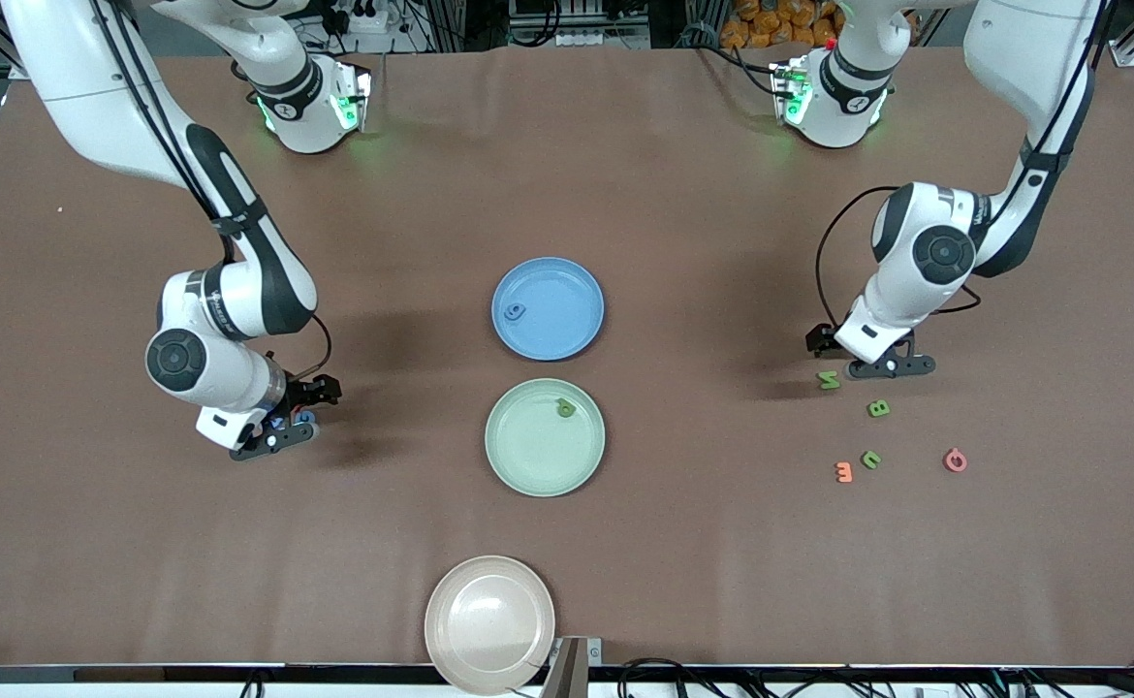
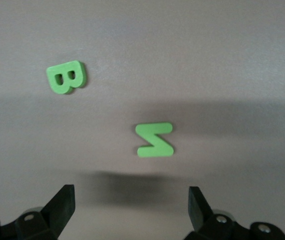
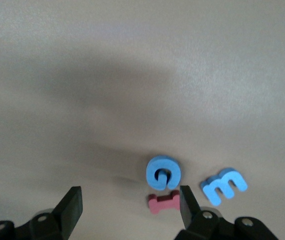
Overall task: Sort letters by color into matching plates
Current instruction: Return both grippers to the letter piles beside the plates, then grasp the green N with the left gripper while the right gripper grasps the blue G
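Note:
The blue plate (image 1: 567, 310) holds one blue letter (image 1: 515, 312). The mint green plate (image 1: 538, 456), nearer the camera, holds one green letter (image 1: 565, 408). My left gripper (image 1: 892, 368) is open and low over the table beside a green Z (image 1: 828, 380); a green B (image 1: 878, 408) and a third green letter (image 1: 870, 460) lie nearer the camera. The left wrist view shows the Z (image 2: 155, 140) and the B (image 2: 66, 76) ahead of the open, empty left gripper (image 2: 131, 205). My right gripper (image 1: 274, 441) is open and low over a blue G (image 3: 163, 172) and a blue m (image 3: 224, 186); nothing sits in the right gripper (image 3: 131, 205).
A beige plate (image 1: 489, 623) sits at the table's near edge. An orange piece (image 1: 843, 472) and a pink piece (image 1: 955, 460) lie among the green letters. A red piece (image 3: 163, 201) lies beside the blue G, close to one right finger.

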You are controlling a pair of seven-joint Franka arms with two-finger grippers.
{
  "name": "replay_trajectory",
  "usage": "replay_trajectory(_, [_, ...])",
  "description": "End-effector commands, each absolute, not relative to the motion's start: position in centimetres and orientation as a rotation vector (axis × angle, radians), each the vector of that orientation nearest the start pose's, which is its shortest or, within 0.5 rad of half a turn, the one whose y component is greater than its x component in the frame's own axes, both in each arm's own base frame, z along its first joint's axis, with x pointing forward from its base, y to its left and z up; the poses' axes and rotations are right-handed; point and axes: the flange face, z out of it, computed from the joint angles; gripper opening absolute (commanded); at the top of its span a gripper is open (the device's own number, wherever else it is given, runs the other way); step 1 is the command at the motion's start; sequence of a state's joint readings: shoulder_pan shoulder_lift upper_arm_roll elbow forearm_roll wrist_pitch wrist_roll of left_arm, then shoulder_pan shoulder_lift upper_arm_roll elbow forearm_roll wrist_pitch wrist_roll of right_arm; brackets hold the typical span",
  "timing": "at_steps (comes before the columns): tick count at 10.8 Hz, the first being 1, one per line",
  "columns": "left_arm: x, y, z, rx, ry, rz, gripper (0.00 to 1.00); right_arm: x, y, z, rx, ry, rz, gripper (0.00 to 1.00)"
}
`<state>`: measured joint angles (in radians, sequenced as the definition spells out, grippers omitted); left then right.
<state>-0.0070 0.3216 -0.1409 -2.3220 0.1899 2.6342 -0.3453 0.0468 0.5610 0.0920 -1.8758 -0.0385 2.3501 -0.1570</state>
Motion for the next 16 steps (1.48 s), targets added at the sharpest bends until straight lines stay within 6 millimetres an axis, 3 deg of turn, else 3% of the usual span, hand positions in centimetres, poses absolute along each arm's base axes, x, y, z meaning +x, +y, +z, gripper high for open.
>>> replay_trajectory(1, [52.5,-7.9,18.7,-3.096,-0.043,-0.002,1.0,64.0,7.9,20.1,-3.083,-0.592,0.073,0.85])
replay_trajectory(5, [52.9,-8.3,17.5,-3.121,-0.036,-0.067,1.0,64.4,7.0,19.2,-3.109,-0.643,0.033,0.83])
replay_trajectory(10, [54.0,-8.4,16.7,-3.099,0.047,-0.084,1.0,64.2,6.3,17.9,-3.119,-0.663,0.034,0.64])
replay_trajectory(11, [54.0,-8.4,16.7,-3.099,0.047,-0.086,0.9,64.1,6.3,17.7,-3.119,-0.661,0.039,0.62])
replay_trajectory(12, [54.0,-8.1,16.7,-3.098,0.04,-0.084,0.01,63.9,6.3,17.6,-3.118,-0.654,0.048,0.62])
replay_trajectory(13, [54.3,-7.3,16.9,-3.1,0.009,-0.092,0.0,63.5,6.2,17.2,-3.118,-0.643,0.064,0.61])
replay_trajectory(16, [54.2,-7.5,16.8,-3.1,0.016,-0.09,0.0,63.2,6.2,16.8,-3.116,-0.637,0.091,0.54])
